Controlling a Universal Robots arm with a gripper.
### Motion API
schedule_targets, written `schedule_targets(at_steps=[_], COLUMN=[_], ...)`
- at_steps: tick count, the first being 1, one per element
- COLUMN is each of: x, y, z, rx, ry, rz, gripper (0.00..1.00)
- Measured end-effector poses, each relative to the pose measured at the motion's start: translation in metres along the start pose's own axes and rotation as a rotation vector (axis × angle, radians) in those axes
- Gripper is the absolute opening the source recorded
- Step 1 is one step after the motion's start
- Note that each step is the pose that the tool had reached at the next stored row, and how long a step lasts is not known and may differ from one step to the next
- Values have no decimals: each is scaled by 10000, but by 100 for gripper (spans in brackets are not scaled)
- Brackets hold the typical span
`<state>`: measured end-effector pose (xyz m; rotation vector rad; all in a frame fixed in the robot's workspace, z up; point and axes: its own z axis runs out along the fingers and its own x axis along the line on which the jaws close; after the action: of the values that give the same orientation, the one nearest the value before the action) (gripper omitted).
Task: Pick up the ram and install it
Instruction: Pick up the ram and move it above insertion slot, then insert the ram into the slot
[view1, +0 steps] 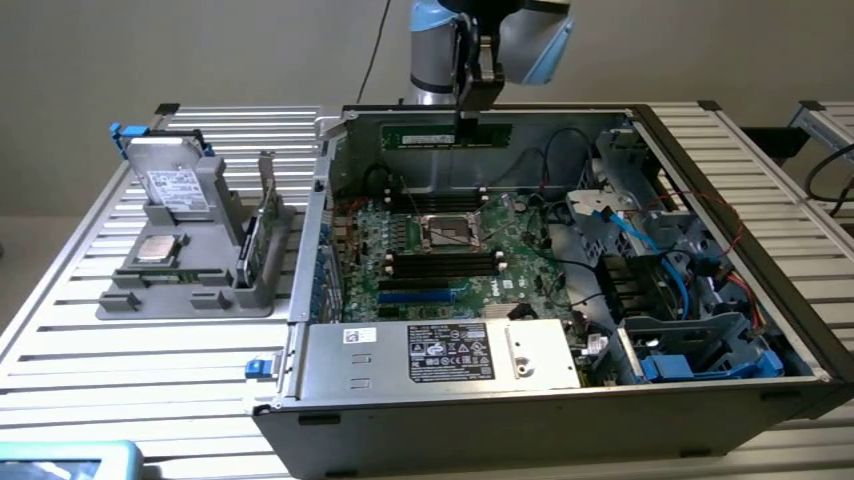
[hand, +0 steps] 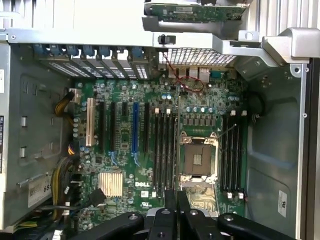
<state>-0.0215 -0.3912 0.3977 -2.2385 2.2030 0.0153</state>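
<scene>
Nearest the exterior camera, the front wall of an open computer case (view1: 534, 430) is seen, with the case laid flat on a slatted table (view1: 134, 360). Just behind that wall a power supply (view1: 447, 352) with printed labels is mounted. A blue drive cage (view1: 694, 352) is fitted beside it, toward the exterior view's right.

Further in, the motherboard (view1: 427, 265) is exposed on the case floor. A processor socket (view1: 451, 232) is located near its middle. Black memory slots (view1: 441, 262) are arranged in banks on the near and far sides of the socket. In the wrist view the same motherboard (hand: 150, 150) is seen from above, with the socket (hand: 198, 160) flanked by the long slots (hand: 165, 145).

Toward the exterior view's left, outside the case, a grey holder (view1: 187, 295) is placed on the table. A square silver processor chip (view1: 158, 250) is laid flat in it. A green expansion card (view1: 271, 225) is stood on edge at the side nearer the case.

At the far end of the case, the ram (view1: 414, 134) is held level above the motherboard and apart from it, with its long side running across the view. The jaws are closed on the ram from above, near the middle of its upper edge. The arm (view1: 534, 40) is seen directly over them.
</scene>
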Motion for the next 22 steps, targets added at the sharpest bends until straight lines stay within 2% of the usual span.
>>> schedule_targets(at_steps=[10,15,22], x=[-29,-43,-66], y=[-17,-19,-21], z=[123,176,255], rx=[-29,-29,-30], ry=[7,69,187], rz=[0,0,1], gripper=[13,13,13])
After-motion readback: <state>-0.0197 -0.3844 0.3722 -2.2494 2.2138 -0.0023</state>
